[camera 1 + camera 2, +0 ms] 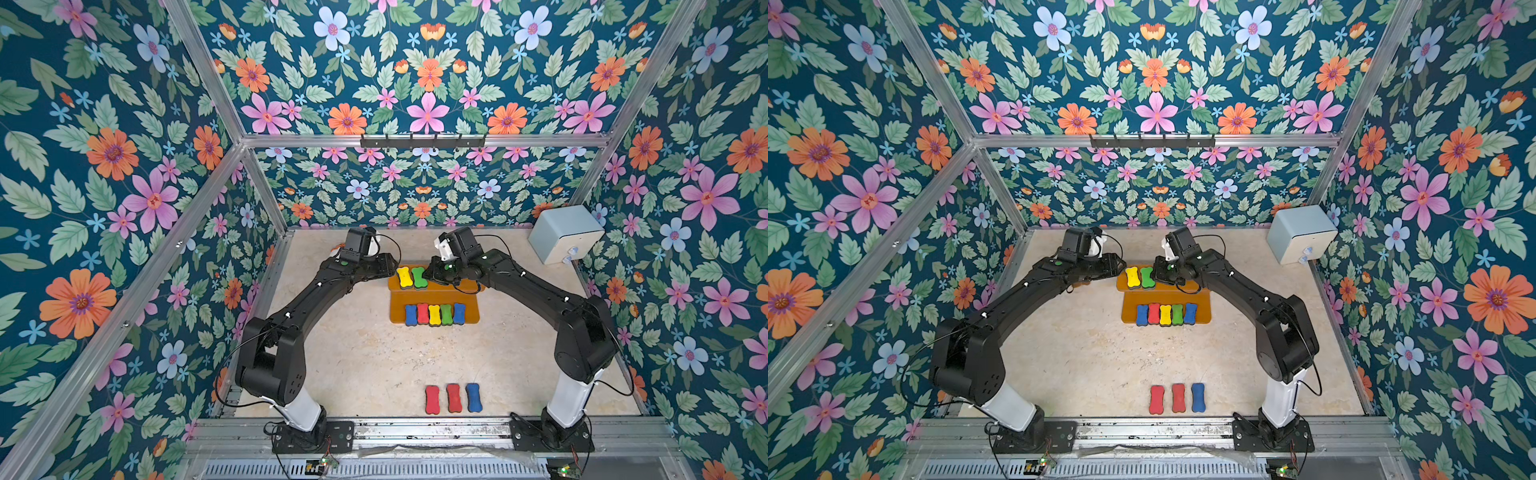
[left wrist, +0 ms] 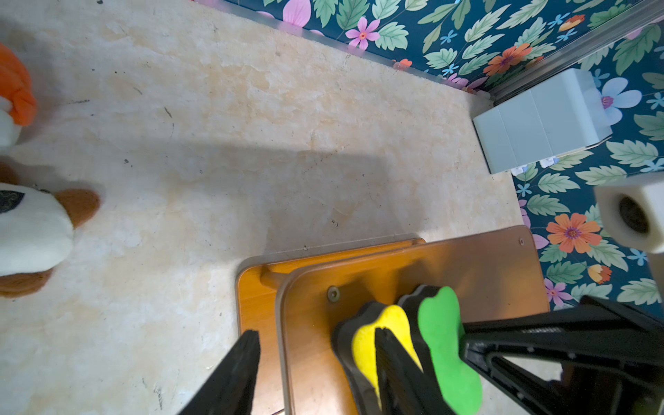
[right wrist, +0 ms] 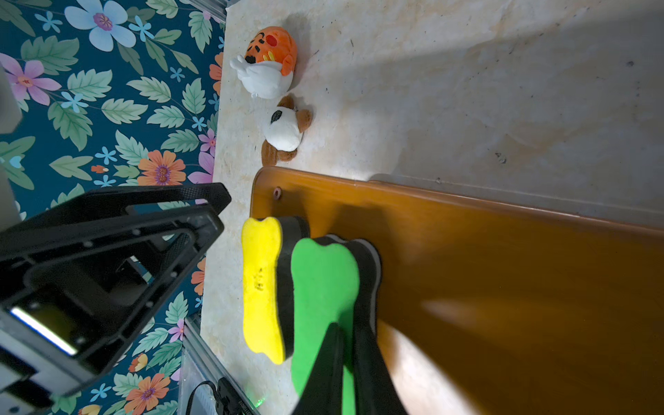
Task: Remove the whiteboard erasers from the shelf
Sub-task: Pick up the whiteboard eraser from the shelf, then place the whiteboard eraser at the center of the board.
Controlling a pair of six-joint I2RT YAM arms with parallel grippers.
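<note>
arms (image 1: 536, 282) matte black | lower links (image 1: 571, 399) white | cables (image 1: 217, 392) thin black | wrist dots (image 1: 343, 262) green | fingers (image 2: 233, 377) black

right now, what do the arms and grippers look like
The left arm and right arm are black links on white base columns, with thin black cables and green wrist dots. The left gripper and right gripper are black too, ribbed inside, on triangular frames.

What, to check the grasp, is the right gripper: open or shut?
Shut: the right gripper is empty, just by the green eraser on the shelf.
</note>
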